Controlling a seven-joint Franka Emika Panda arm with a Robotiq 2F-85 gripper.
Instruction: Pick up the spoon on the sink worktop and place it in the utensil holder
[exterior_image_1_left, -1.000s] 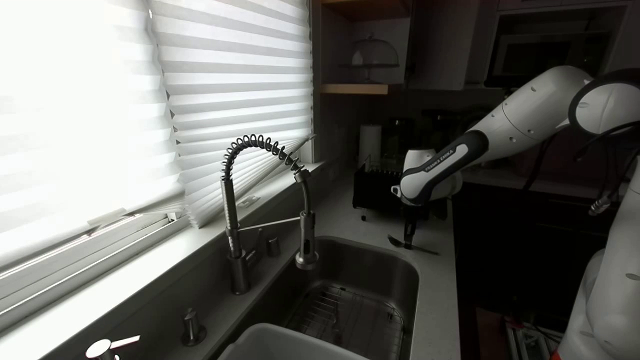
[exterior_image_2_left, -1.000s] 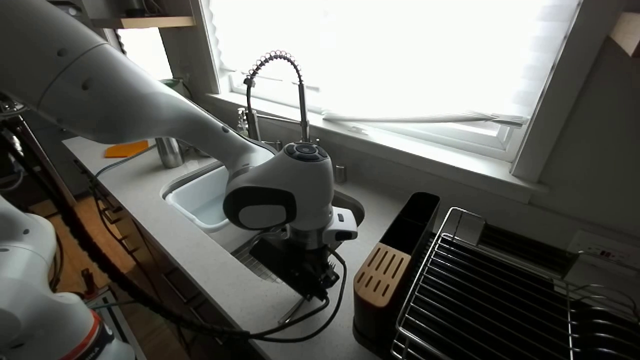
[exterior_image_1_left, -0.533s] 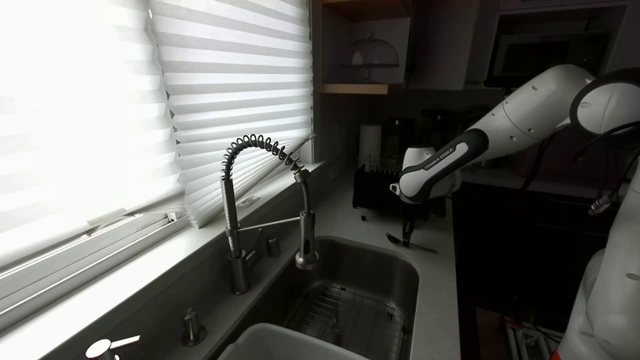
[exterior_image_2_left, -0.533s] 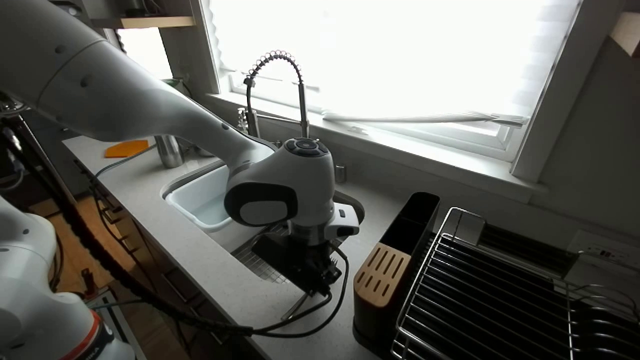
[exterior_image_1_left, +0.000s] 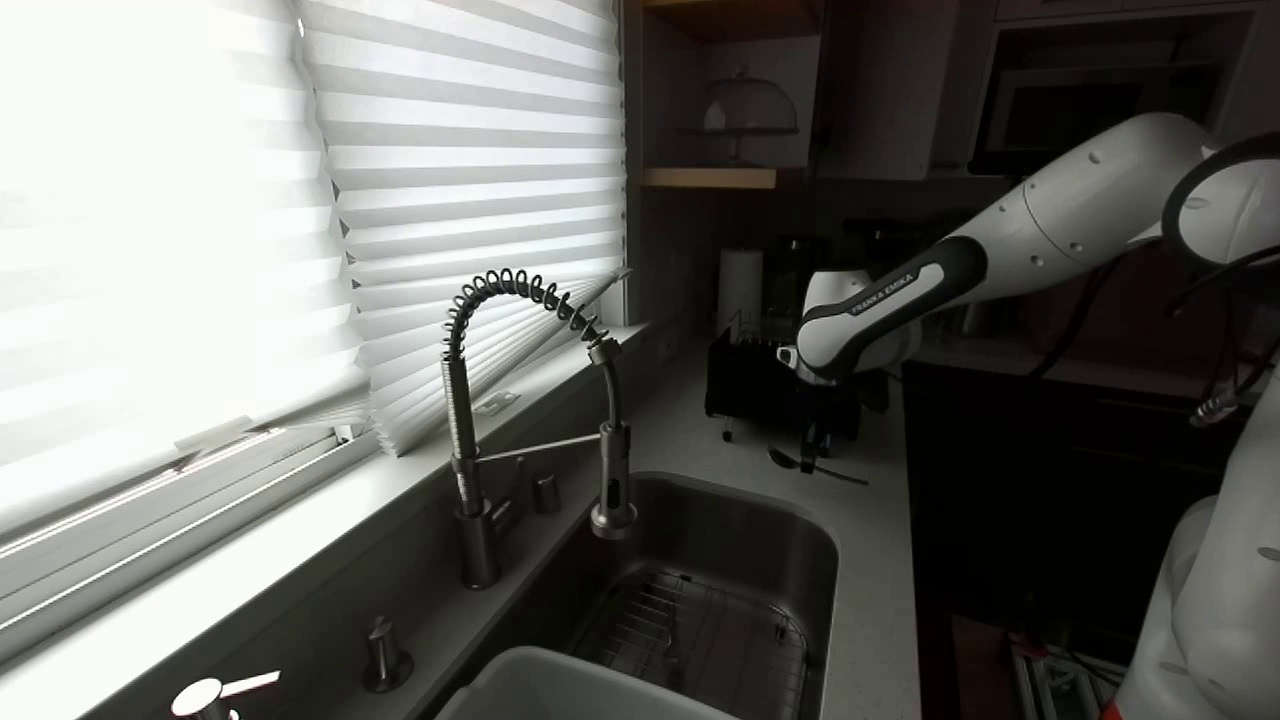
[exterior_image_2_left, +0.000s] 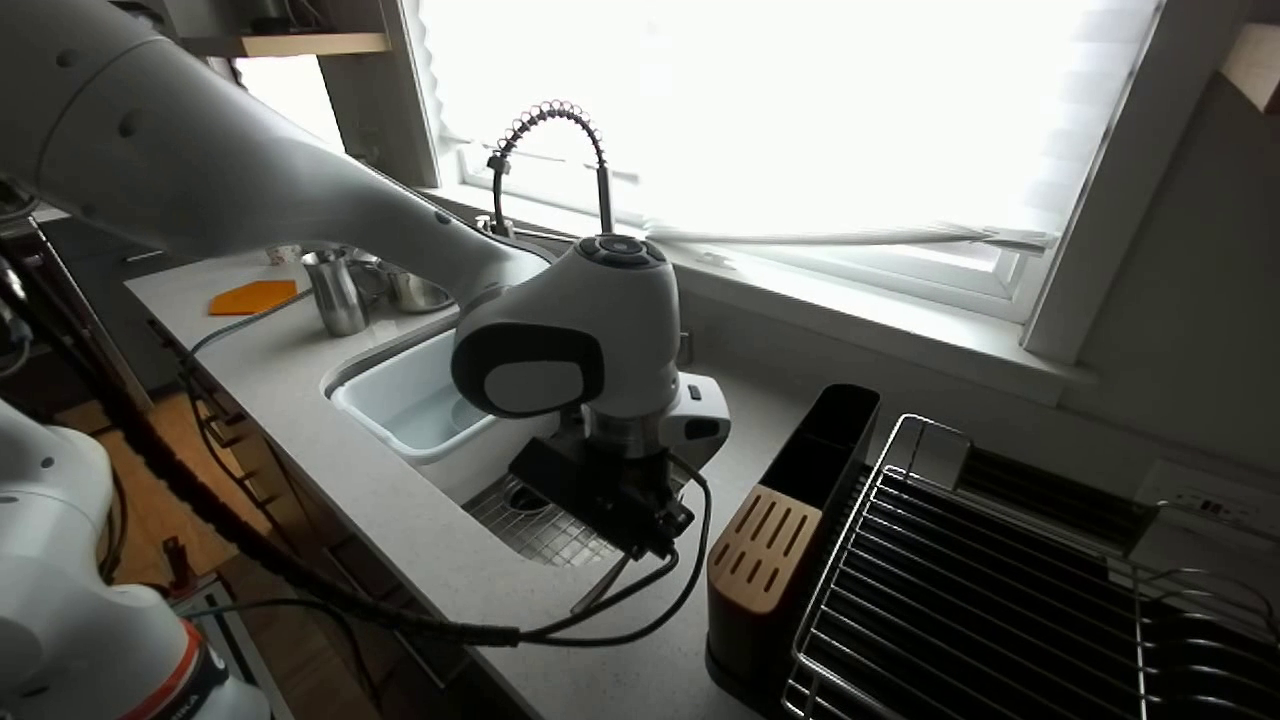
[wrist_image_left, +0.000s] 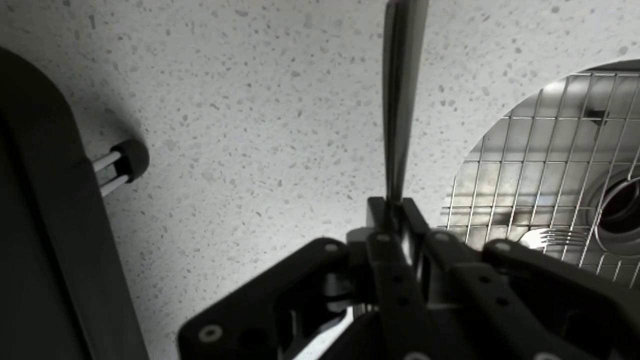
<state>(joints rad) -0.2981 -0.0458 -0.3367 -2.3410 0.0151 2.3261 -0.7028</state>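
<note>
The spoon (exterior_image_1_left: 843, 477) is slim and dark, with its bowl toward the window side in an exterior view. My gripper (exterior_image_1_left: 808, 466) is shut on it and holds it a little above the pale sink worktop (exterior_image_1_left: 868, 600). In the wrist view the spoon's handle (wrist_image_left: 400, 95) runs up from between the fingertips (wrist_image_left: 394, 205); its bowl is hidden there. In an exterior view the handle (exterior_image_2_left: 600, 588) slants out below the gripper (exterior_image_2_left: 652, 548). The utensil holder (exterior_image_2_left: 765, 550), black with a slotted wooden top, stands beside the gripper.
A wire dish rack (exterior_image_2_left: 880, 560) stands beyond the holder. The steel sink (exterior_image_1_left: 740, 510) with a wire grid and a tall coiled-spring tap (exterior_image_1_left: 465, 410) is close by. A pale fork (wrist_image_left: 550, 237) lies in the sink. A white tub (exterior_image_2_left: 400, 420) sits in the sink.
The gripper has risen from the worktop with the spoon in it, which now hangs higher. The arm has lifted; the holder, rack and tap have not moved.
</note>
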